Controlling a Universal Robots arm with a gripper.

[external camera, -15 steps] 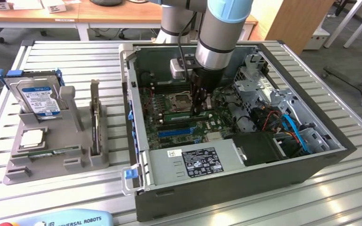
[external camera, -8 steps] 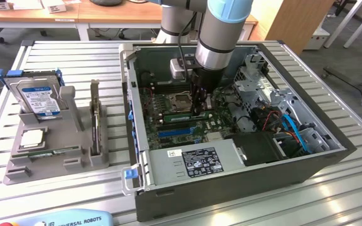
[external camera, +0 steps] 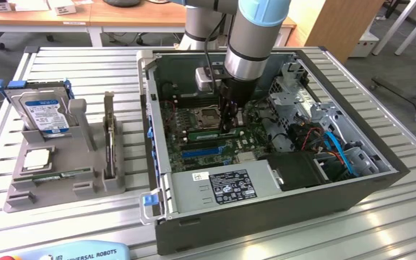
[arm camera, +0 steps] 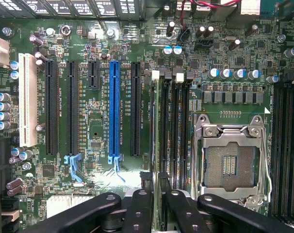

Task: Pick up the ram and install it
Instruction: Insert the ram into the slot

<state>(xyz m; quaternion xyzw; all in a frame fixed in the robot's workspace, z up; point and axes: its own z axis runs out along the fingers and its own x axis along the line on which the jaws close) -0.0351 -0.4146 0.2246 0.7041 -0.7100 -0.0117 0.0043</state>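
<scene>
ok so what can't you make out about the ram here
- wrist view: the ram is edge-on; its end by the claw is covered, so seating there is hidden.
- exterior view: the arm stands in front of the ram.
- exterior view: print on the power supply label is too small to read.

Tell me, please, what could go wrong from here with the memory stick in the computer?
The memory stick stands at a slot right beside the processor socket. If it is not fully seated, it may tilt or pop out. The gripper hangs low over the board, so a sideways slip might hit the socket.
</scene>
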